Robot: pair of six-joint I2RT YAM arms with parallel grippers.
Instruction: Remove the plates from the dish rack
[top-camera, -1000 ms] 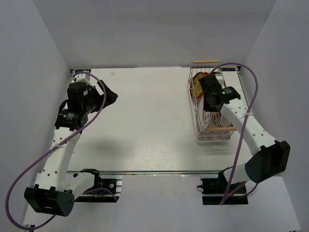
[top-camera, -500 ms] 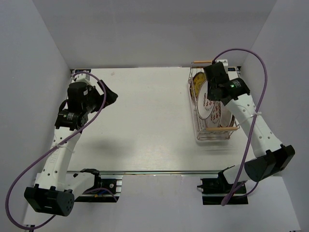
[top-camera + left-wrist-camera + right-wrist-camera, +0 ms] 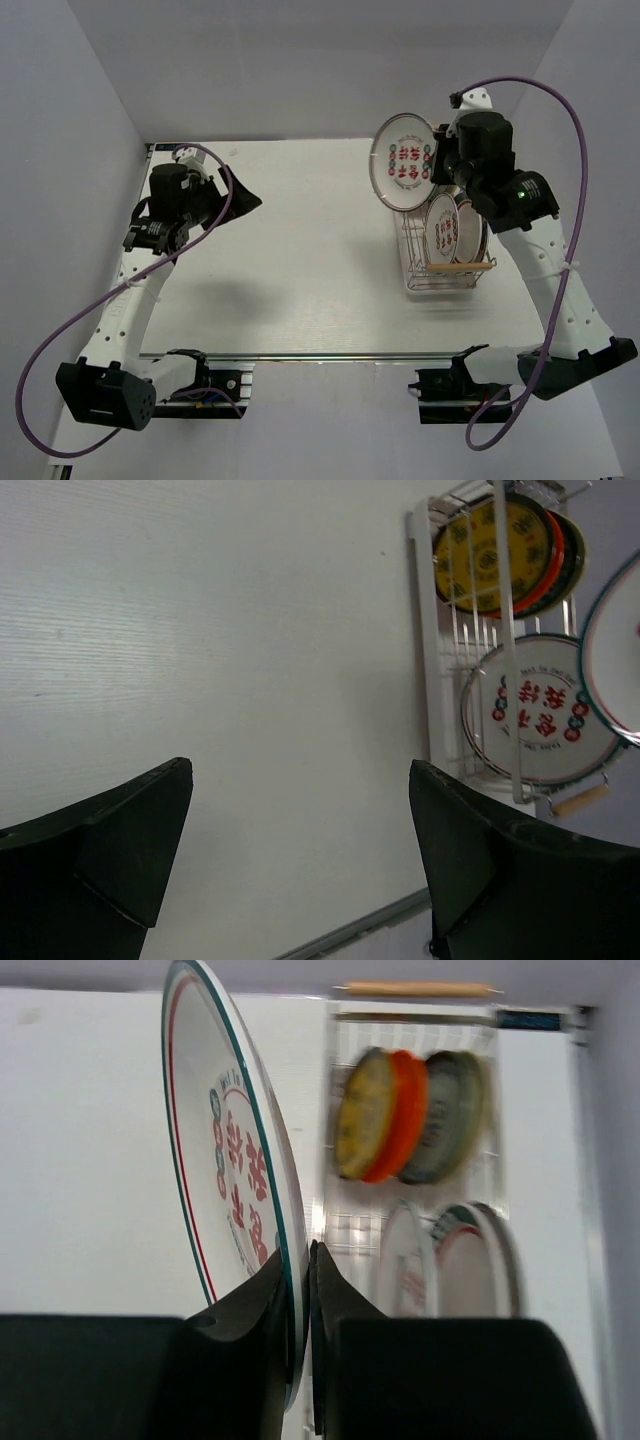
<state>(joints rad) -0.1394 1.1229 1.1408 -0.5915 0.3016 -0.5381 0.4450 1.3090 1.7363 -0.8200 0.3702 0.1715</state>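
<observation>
My right gripper (image 3: 438, 160) is shut on the rim of a white plate with red motifs (image 3: 404, 162), held upright in the air above the far end of the dish rack (image 3: 412, 262); in the right wrist view the plate (image 3: 235, 1175) stands edge-on between my fingers (image 3: 300, 1260). In the rack stand more white plates (image 3: 442, 232), and a yellow plate (image 3: 362, 1125), an orange-red plate (image 3: 400, 1115) and a dark one. My left gripper (image 3: 240, 196) is open and empty at the far left; its view shows the rack (image 3: 430, 710) with plates (image 3: 535, 720).
White walls close in the table at the back and both sides. The rack's near wooden handle (image 3: 462, 266) lies across its near end. A metal rail (image 3: 300, 355) runs along the table's near edge.
My right gripper has lifted the white plate up out of the rack and turned its face to the overhead camera. The left arm has shifted slightly to the right.
</observation>
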